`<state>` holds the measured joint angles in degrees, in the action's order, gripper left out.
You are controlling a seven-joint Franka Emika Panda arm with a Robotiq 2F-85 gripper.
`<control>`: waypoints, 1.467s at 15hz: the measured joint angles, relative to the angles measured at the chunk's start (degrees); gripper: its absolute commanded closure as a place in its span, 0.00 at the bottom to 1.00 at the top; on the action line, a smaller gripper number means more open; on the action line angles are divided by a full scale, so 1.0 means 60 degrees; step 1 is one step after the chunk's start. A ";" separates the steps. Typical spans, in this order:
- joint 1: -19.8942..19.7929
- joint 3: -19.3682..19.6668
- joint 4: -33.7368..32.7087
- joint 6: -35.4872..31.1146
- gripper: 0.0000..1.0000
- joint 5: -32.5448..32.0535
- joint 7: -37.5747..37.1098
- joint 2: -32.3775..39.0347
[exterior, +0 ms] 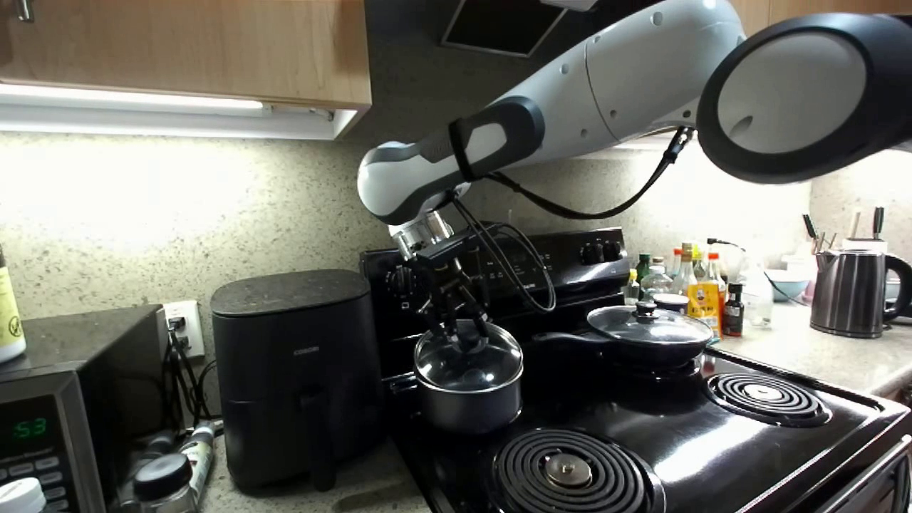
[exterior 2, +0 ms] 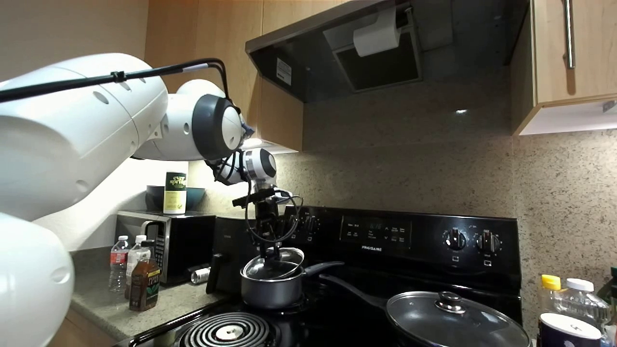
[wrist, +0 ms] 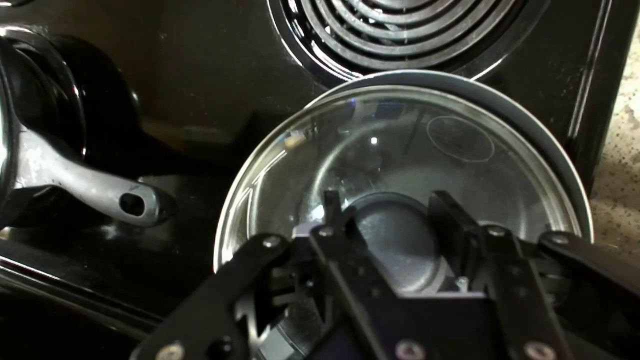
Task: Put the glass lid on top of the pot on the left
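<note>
Black jaws pointing downward, clamped on the round centre knob (wrist: pixel 395 240) of the glass lid (wrist: pixel 390 165); in the wrist view one jaw stands at each side of the knob, which fills the space between them. The lid hangs just under the jaws, tilted, over the mouth of the grey saucepan (exterior: pixel 470 415), its edge toward the control panel (exterior 2: pixel 376 236) being the higher. In the wrist view the lid lies off-centre, leaving a crescent of the saucepan's rim exposed beyond the jaws; whether its lower edge touches the saucepan cannot be told. The saucepan stands upright directly below the jaws on the glossy black surface (exterior: pixel 712 456), its handle (exterior 2: pixel 327 266) reaching to the right of the jaws in an exterior view.

Surroundings, placed about the jaws: a coil burner (exterior: pixel 568 470), below and to the right in an exterior view, near the saucepan; a second coil burner (exterior: pixel 766 395), farther right; a dark frying pan (exterior: pixel 655 354) under its own glass cover (exterior: pixel 648 326), to the right of the jaws in both exterior views and well apart from them; a black air fryer (exterior: pixel 303 385), to the left; a microwave oven (exterior 2: pixel 185 246), farther left, bearing a labelled canister (exterior 2: pixel 174 196); a metal kettle (exterior: pixel 848 296), far to the right, past a cluster of condiment bottles (exterior: pixel 702 296). The robot arm (exterior: pixel 563 92) reaches in from the upper right in an exterior view, a black cable (exterior: pixel 605 214) slung beneath it.
</note>
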<state>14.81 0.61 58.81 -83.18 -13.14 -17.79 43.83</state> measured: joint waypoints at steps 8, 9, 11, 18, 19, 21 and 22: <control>-0.0188 0.0133 -0.0763 0.0820 0.78 0.0083 0.0288 0.0608; -0.0245 0.0118 -0.0874 0.0882 0.78 0.0143 0.0419 0.0666; -0.0344 0.0058 -0.1108 0.1002 0.78 0.0330 0.0594 0.0788; -0.0499 0.0008 -0.2032 0.1939 0.78 0.0927 0.0703 0.1335; -0.0544 0.0007 -0.2188 0.2126 0.78 0.1036 0.0703 0.1428; -0.0635 0.0005 -0.2503 0.2516 0.78 0.1220 0.0703 0.1620; -0.0691 0.0004 -0.2672 0.2682 0.78 0.1300 0.0703 0.1725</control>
<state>10.66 0.64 42.79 -67.09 -5.34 -13.57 54.18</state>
